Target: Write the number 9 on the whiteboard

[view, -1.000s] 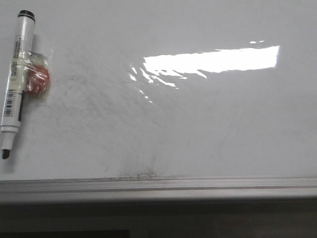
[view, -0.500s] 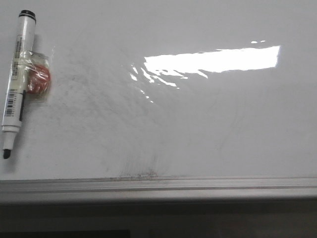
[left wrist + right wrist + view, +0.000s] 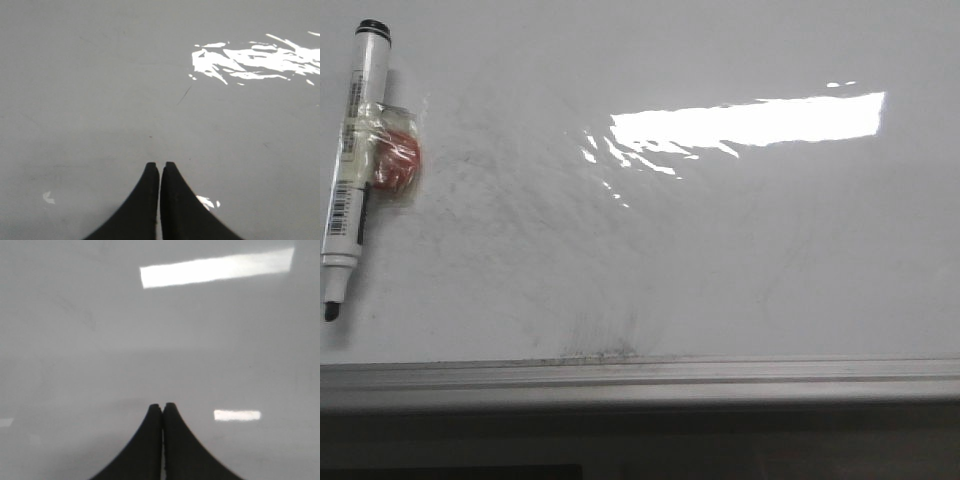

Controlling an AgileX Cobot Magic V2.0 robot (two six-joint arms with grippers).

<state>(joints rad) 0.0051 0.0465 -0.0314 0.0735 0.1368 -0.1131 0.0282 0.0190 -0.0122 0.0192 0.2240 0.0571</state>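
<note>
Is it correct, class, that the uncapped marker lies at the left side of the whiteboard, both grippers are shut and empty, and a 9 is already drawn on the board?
Not quite. The front view shows no 9 on the whiteboard, only grey smudges and glare. The rest holds: the marker lies uncapped at the left, and the left gripper and right gripper are shut and empty.

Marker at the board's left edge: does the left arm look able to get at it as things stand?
Probably yes: the marker lies uncovered on the whiteboard, nothing over it. But the left gripper is shut and must open.
</note>
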